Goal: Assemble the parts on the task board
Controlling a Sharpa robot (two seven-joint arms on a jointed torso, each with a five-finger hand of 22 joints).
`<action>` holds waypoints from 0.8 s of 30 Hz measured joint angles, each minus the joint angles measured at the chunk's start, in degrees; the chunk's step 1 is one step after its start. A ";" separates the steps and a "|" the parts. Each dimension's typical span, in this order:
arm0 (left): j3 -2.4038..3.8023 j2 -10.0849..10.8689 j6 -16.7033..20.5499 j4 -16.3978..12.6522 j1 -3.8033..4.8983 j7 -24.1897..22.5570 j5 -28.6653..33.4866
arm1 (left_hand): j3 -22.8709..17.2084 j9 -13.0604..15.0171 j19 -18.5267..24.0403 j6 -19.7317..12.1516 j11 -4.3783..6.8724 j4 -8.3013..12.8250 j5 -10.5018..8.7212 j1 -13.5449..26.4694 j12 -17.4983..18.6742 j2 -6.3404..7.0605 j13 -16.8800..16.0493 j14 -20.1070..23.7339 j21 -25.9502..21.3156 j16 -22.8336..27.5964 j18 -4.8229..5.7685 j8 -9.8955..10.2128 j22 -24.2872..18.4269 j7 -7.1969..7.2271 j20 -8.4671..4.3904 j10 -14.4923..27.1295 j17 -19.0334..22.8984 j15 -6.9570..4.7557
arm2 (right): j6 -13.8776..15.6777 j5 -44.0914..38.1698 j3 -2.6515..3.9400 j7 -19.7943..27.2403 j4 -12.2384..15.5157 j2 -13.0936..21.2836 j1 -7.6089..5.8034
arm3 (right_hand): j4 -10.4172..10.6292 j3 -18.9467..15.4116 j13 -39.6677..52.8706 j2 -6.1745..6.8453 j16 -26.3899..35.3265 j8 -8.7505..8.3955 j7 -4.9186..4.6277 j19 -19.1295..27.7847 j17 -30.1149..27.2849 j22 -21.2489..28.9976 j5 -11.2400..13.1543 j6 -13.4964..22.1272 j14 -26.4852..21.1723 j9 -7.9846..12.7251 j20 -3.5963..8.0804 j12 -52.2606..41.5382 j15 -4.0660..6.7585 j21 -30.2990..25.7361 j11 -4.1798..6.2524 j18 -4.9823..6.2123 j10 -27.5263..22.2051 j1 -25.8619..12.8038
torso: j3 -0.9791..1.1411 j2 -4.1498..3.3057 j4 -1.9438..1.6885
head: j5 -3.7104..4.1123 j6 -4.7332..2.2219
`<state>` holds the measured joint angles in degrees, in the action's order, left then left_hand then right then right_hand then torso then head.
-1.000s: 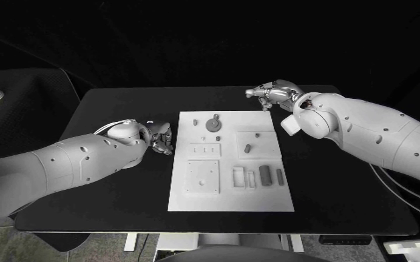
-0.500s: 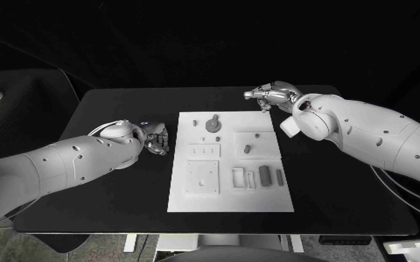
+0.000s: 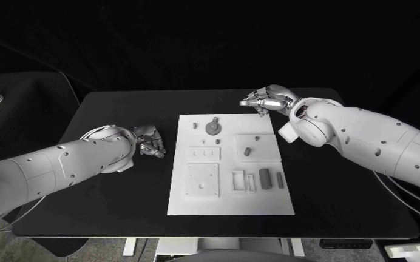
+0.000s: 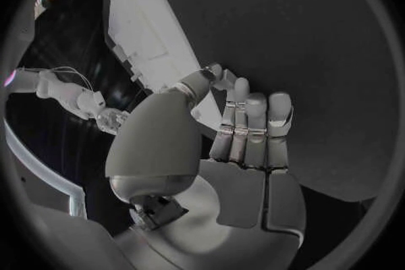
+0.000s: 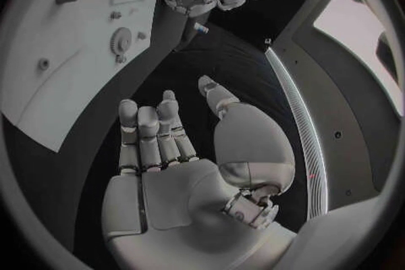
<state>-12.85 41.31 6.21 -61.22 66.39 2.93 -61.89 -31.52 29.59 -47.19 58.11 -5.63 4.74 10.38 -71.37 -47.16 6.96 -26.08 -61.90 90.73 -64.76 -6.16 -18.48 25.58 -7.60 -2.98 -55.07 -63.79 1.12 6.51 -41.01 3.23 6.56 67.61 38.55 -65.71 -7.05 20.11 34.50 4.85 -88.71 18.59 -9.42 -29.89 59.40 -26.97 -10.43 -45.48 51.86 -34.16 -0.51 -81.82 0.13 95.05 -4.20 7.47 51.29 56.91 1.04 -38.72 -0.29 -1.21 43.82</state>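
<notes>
1. White rectangular task board (image 3: 229, 162) is laid mid-surface, small grey parts (image 3: 264, 174) on it.
2. Left hand (image 3: 150, 140) is kept beside its edge, fingers loose, nothing held.
3. Right hand (image 3: 265, 99) is poised at its far corner, empty, likely for reaching in.

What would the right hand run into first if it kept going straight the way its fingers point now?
Probably the task board. The right hand sits just off the board's far right corner, fingers aimed left across the board's far edge. Its height above the table is unclear, so it might pass over instead.

Two smooth white arms dotted with dark screw holes; each ends in a silver, segmented robot hand: left (image 3: 150, 140), right (image 3: 265, 99).
</notes>
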 measured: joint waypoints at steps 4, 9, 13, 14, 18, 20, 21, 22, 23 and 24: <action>1.48 0.20 -1.71 -0.19 0.44 -0.98 4.54 | 0.09 0.00 -0.20 0.01 0.00 -0.09 0.00 0.00 0.00 0.00 0.00 0.00 0.24 0.00 0.33 0.00 0.00 -0.01 -0.20 0.00 -0.06 0.00 | 0.61 -2.68 0.00 0.44 0.93 0.11 0.12 | -0.09 0.09 0.00 -0.03 -0.19 0.21 0.00 0.00 0.00 0.00 0.00 0.00 0.00 0.00 0.00 0.00 0.00 0.00 0.00 0.00 0.00 0.59 | -0.01 0.00 0.01 | -0.07 -0.19; 1.70 0.52 -4.78 -0.35 1.86 -3.41 12.91 | 0.27 0.00 -0.22 0.01 0.00 -0.27 -0.01 0.01 0.00 -0.01 0.03 -0.05 0.45 -0.27 0.25 0.00 0.13 -0.02 -0.22 0.00 -0.14 -0.04 | 1.70 -6.99 -0.19 1.11 2.23 0.13 0.23 | -0.31 0.31 -0.05 -0.22 -0.22 0.21 0.08 0.00 0.00 -0.06 0.00 -0.33 0.00 -0.10 0.00 -0.23 0.00 0.00 0.00 0.00 0.00 2.09 | 0.00 0.00 0.02 | -0.07 -0.42; 1.72 0.93 -7.33 -0.89 2.34 -5.05 19.17 | 0.49 0.00 -0.23 0.01 0.00 -0.49 -0.02 0.36 0.00 -0.36 0.08 -0.24 0.66 -0.44 0.25 0.00 0.20 -0.02 -0.22 0.00 -0.23 -0.23 | 2.45 -10.13 -0.70 1.58 3.43 0.09 0.31 | -0.47 0.47 -0.05 -0.40 -0.22 0.49 0.06 0.00 0.00 -0.06 0.00 -0.50 0.35 -0.14 0.00 -0.23 0.16 0.00 0.13 0.00 0.13 2.77 | 0.00 0.00 0.02 | 0.13 -0.58; 1.72 1.04 -7.86 -1.16 2.39 -5.35 20.26 | 0.49 0.00 -0.22 0.01 0.00 -0.49 -0.03 0.42 0.00 -0.42 0.08 -0.24 0.66 -0.44 0.25 0.00 0.20 -0.02 -0.21 0.00 -0.23 -0.23 | 2.59 -10.77 -0.85 1.68 3.76 0.07 0.34 | -0.47 0.47 -0.05 -0.18 -0.22 0.49 0.07 0.00 0.00 -0.06 0.00 -0.50 0.35 -0.15 0.00 -0.23 0.16 0.00 0.22 0.01 0.22 2.99 | 0.00 0.00 0.02 | 0.17 -0.64; 1.69 1.53 -9.80 -2.96 2.55 -6.53 23.75 | 0.49 0.00 -0.22 0.01 0.00 -0.49 -0.13 0.52 0.00 -0.51 0.08 -0.24 0.66 -0.44 0.25 0.00 0.20 -0.02 -0.21 0.00 -0.23 -0.23 | 3.05 -12.92 -1.47 2.02 5.00 -0.11 0.43 | -0.47 0.47 -0.10 -0.18 -0.22 0.49 0.07 0.00 0.00 -0.09 0.00 -0.51 0.35 -0.15 0.00 -0.22 0.16 0.00 0.22 0.00 0.22 3.18 | 0.00 0.00 0.02 | 0.34 -0.84; 1.69 1.71 -10.15 -3.99 2.58 -6.96 24.47 | 0.50 0.00 -0.22 0.01 0.00 -0.50 -0.21 0.52 0.00 -0.52 0.10 -0.24 0.66 -0.44 0.25 0.00 0.19 -0.02 -0.21 0.00 -0.23 -0.23 | 3.23 -13.49 -1.64 2.04 5.25 -0.23 0.46 | -0.47 0.47 -0.11 -0.18 -0.22 0.49 0.08 0.00 0.00 -0.11 0.00 -0.52 0.36 -0.15 0.00 -0.22 0.16 0.00 0.22 0.00 0.22 3.44 | -0.01 -0.01 0.02 | 0.45 -1.00; 1.69 1.78 -10.23 -4.48 2.58 -7.17 24.61 | 0.50 0.00 -0.22 0.01 0.00 -0.50 -0.23 0.52 0.00 -0.52 0.15 -0.24 0.66 -0.44 0.25 0.00 0.19 -0.02 -0.21 0.00 -0.22 -0.23 | 3.33 -13.62 -1.78 1.98 5.41 -0.27 0.45 | -0.47 0.47 -0.11 -0.18 -0.22 0.49 0.08 0.00 0.00 -0.11 0.00 -0.52 0.36 -0.15 0.00 -0.22 0.15 0.00 0.22 0.00 0.22 3.44 | -0.01 -0.01 0.01 | 0.51 -1.07; 1.69 1.83 -10.25 -5.08 2.59 -7.48 24.56 | 0.50 0.00 -0.22 0.01 0.00 -0.50 -0.23 0.52 0.00 -0.52 0.18 -0.24 0.66 -0.44 0.25 0.00 0.21 -0.02 -0.21 0.00 -0.24 -0.23 | 3.47 -13.59 -2.05 1.77 5.68 -0.28 0.44 | -0.47 0.47 -0.11 -0.18 -0.22 0.49 0.08 0.00 0.00 -0.11 0.00 -0.52 0.36 -0.15 0.00 -0.22 0.15 0.00 0.22 0.00 0.22 3.44 | -0.02 -0.01 0.00 | 0.55 -1.16; 1.69 1.85 -10.22 -5.49 2.61 -7.72 24.25 | 0.51 0.00 -0.22 0.01 0.00 -0.51 -0.24 0.52 0.00 -0.52 0.18 -0.24 0.66 -0.44 0.25 0.00 0.25 -0.02 -0.21 0.00 -0.28 -0.23 | 3.52 -13.38 -2.33 1.51 5.91 -0.29 0.43 | -0.47 0.47 -0.11 -0.18 -0.22 0.49 0.08 0.00 0.00 -0.11 0.00 -0.52 0.36 -0.15 0.00 -0.22 0.15 0.00 0.22 0.00 0.22 3.44 | -0.03 -0.01 -0.01 | 0.60 -1.26; 1.68 1.84 -10.09 -5.86 2.63 -7.97 23.62 | 0.54 0.00 -0.22 0.01 0.03 -0.54 -0.24 0.52 0.01 -0.52 0.18 -0.24 0.66 -0.44 0.25 0.00 0.24 -0.02 -0.21 0.03 -0.28 -0.22 | 3.53 -12.92 -2.55 1.10 6.17 -0.29 0.44 | -0.47 0.47 -0.11 -0.18 -0.22 0.49 0.09 0.00 0.00 -0.11 0.00 -0.52 0.36 -0.15 0.00 -0.22 0.15 0.00 0.22 0.00 0.22 3.44 | -0.03 -0.01 -0.01 | 0.64 -1.30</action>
<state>-11.16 43.16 -3.88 -67.08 69.03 -5.04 -38.27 -30.98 29.59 -47.41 58.12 -5.60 4.20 10.14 -70.85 -47.15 6.44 -25.89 -62.14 91.39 -65.20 -5.91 -18.48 25.82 -7.62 -3.18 -55.05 -64.07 0.90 10.04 -53.93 0.67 7.66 73.78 38.26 -65.27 -7.52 20.58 34.40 4.67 -88.92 19.08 -9.33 -29.90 59.40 -27.08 -10.43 -46.00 52.21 -34.31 -0.51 -82.05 0.28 95.05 -3.98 7.47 51.51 60.35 1.01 -38.73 -0.30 -0.57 42.53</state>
